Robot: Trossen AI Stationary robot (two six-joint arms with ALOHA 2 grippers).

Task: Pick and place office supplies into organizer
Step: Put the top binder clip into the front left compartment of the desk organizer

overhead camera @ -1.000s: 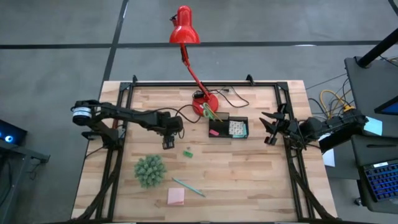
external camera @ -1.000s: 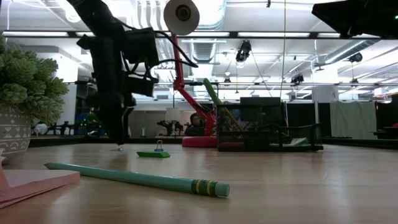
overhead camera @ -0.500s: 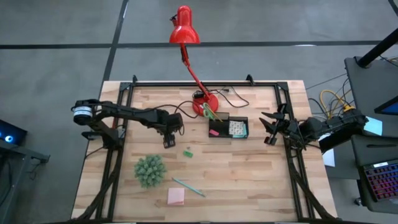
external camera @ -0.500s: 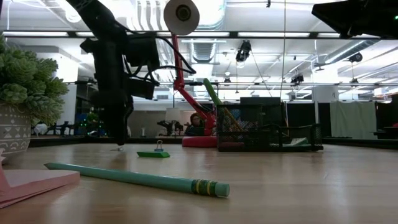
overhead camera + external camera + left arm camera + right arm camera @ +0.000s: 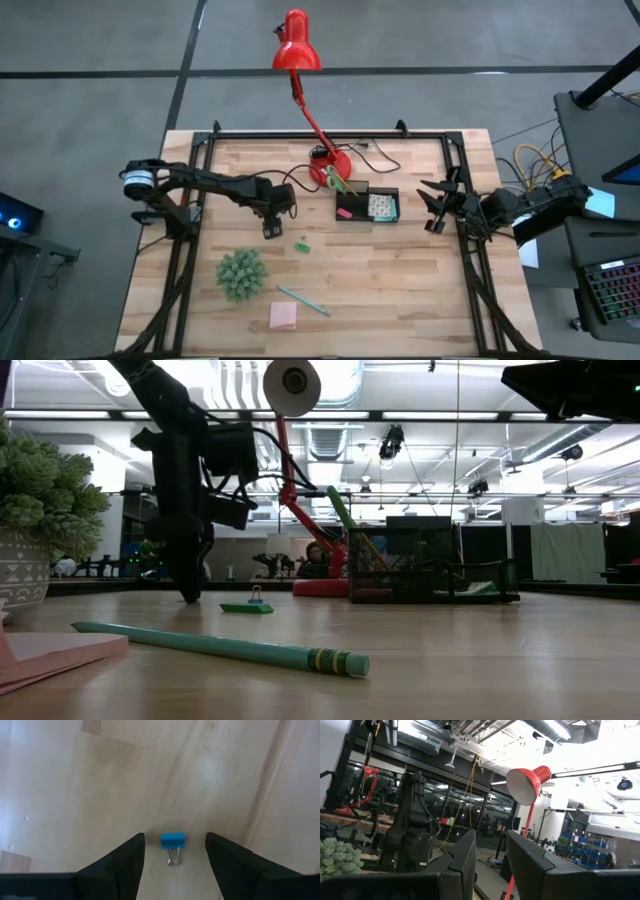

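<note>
A small blue binder clip (image 5: 173, 840) lies flat on the wood. My left gripper (image 5: 270, 230) points down over it, open, one finger on each side of the clip without touching it. A green clip (image 5: 302, 245) lies just to its right. The black organizer (image 5: 367, 205) stands by the lamp base and holds green-handled scissors (image 5: 335, 184), a pink piece and a pad. A teal pen (image 5: 303, 300) and a pink sticky pad (image 5: 283, 316) lie near the front edge. My right gripper (image 5: 432, 205) waits open at the table's right edge, pointing upward.
A red desk lamp (image 5: 297, 45) stands on its round base (image 5: 330, 168) at the far middle, with cables trailing beside it. A fuzzy green ball in a pot (image 5: 241, 273) sits front left. Bare wood lies open at the front right.
My left gripper has turned a little about its own axis above the blue clip and stayed open, its fingertips now close to the table. Nothing else has moved.
</note>
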